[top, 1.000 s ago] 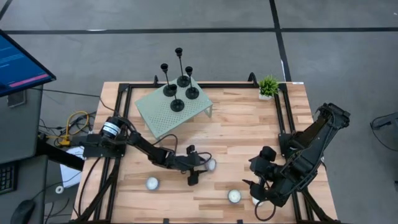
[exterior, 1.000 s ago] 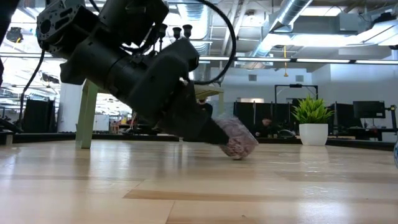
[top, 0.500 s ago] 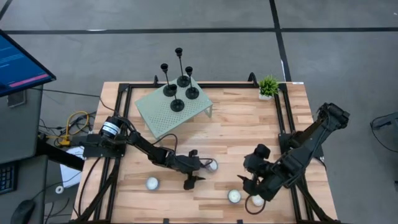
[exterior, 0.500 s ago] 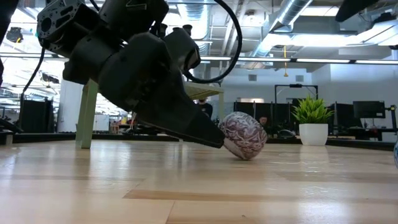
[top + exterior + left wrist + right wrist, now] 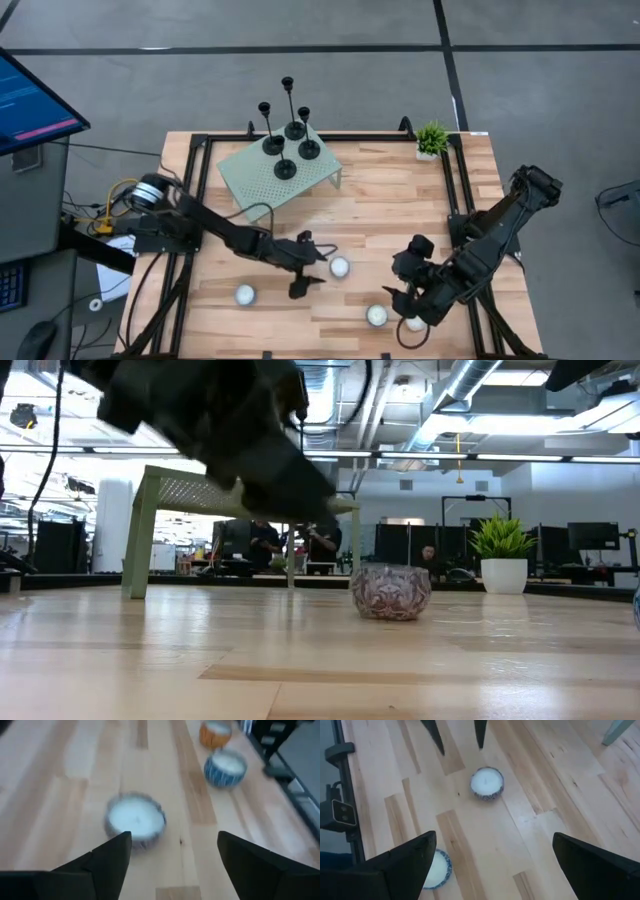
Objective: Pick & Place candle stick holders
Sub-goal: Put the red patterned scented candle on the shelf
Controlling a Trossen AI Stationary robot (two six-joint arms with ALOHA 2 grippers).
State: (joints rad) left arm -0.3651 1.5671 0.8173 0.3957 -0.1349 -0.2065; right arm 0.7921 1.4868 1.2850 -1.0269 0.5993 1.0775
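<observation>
Several black candle stick holders (image 5: 286,140) stand on their disc bases on top of the pale green perforated stand (image 5: 262,180) at the table's far left. Neither gripper is near them. My left gripper (image 5: 308,265) hovers open over the table's middle, just left of a small patterned tealight candle (image 5: 339,267), which stands upright on the wood beyond its fingertips (image 5: 135,820). My right gripper (image 5: 396,306) hangs open above the near right part of the table, pointing down at a slant, with nothing between its fingers.
More tealight candles sit near the front edge (image 5: 245,295) (image 5: 377,315) (image 5: 413,322); one (image 5: 437,870) lies close to my right gripper's finger. A small potted plant (image 5: 432,138) stands at the far right. A black frame (image 5: 200,150) rims the table.
My left gripper has come off the patterned candle, risen and drawn back toward the table's left. The candle, tipped on its edge against the fingers a second ago, now stands upright on the table. My right gripper has shifted a little toward the table's left, then kept still.
</observation>
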